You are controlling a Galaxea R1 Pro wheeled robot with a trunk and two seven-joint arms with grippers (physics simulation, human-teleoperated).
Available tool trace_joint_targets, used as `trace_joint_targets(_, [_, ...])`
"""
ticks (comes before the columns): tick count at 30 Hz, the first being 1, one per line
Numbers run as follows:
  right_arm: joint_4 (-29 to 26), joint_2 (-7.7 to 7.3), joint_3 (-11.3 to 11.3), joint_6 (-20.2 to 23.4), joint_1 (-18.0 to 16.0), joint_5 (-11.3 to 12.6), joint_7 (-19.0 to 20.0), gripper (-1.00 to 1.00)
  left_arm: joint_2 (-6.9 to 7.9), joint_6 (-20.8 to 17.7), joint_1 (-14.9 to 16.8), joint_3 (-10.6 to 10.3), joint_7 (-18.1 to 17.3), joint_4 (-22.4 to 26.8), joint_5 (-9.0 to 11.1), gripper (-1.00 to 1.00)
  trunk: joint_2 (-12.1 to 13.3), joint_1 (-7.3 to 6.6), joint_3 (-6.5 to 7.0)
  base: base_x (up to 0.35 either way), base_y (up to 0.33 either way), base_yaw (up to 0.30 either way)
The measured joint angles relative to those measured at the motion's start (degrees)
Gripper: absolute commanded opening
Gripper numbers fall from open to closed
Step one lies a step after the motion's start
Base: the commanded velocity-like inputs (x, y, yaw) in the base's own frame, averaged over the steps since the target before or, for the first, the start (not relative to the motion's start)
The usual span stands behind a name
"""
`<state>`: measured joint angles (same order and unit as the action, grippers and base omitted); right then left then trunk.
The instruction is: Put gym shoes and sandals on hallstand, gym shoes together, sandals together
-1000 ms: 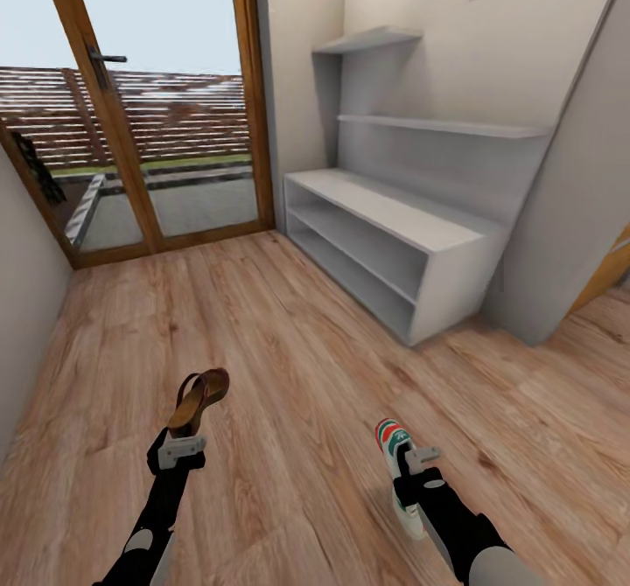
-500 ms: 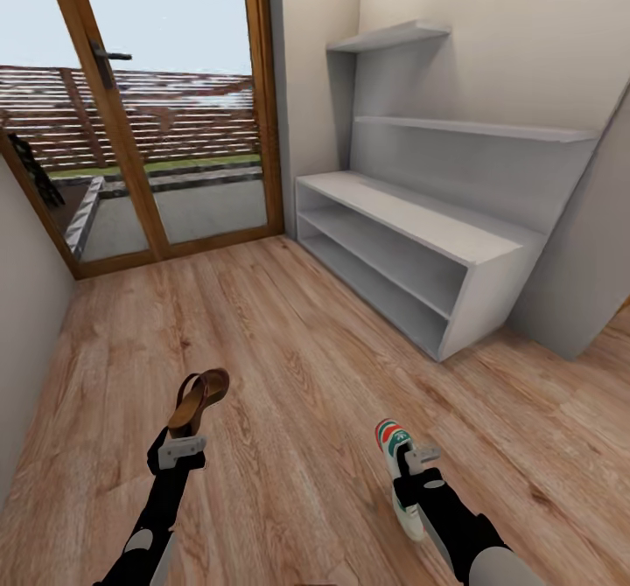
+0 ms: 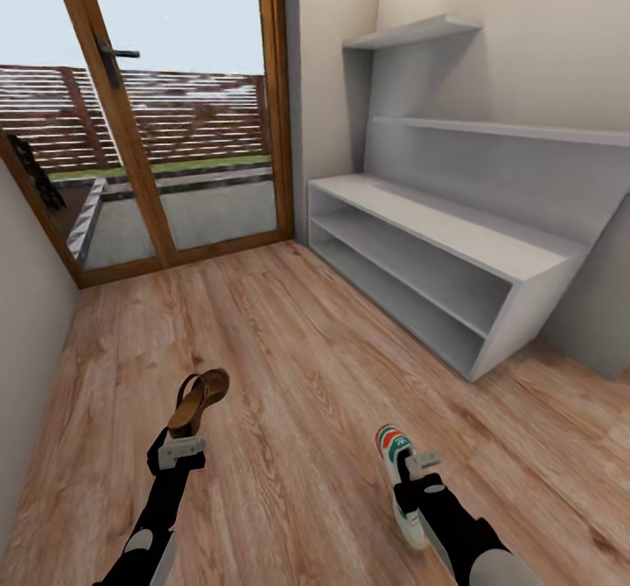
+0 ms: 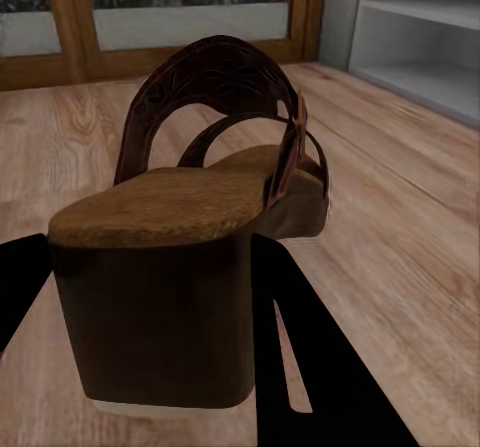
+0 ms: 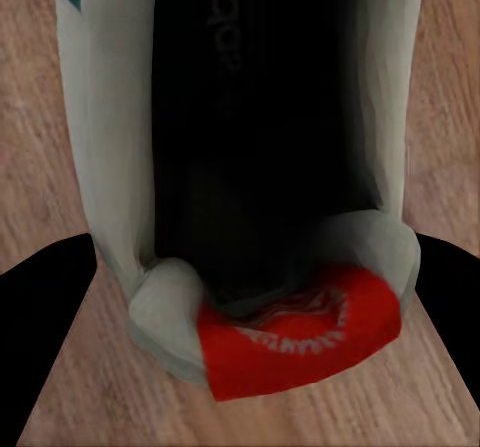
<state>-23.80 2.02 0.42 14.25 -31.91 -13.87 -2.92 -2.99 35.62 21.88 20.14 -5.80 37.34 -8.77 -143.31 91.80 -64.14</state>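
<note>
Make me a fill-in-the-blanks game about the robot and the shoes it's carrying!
1. The left gripper is carrying a brown ____.
2. The right gripper is carrying a white gym ____ with a red heel patch.
3. The grey hallstand has ____ shoes on its shelves right now.
4. The corridor floor is made of ____ planks.

Missing words: sandal; shoe; no; wood

2 black arms (image 3: 162, 507) with grey cuffs, pale grey gripper brackets.
</note>
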Motion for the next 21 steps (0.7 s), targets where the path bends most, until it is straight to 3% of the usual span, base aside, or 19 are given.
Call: trace_joint_targets(21, [2.4,0.05,0.1,0.1,0.0,0.0,-0.1,-1.00,0.00,0.0,0.0,-0.2,0.0,-0.2,-0.1,-1.00,0.0,0.00,0.00,0.349,0.008,0.000])
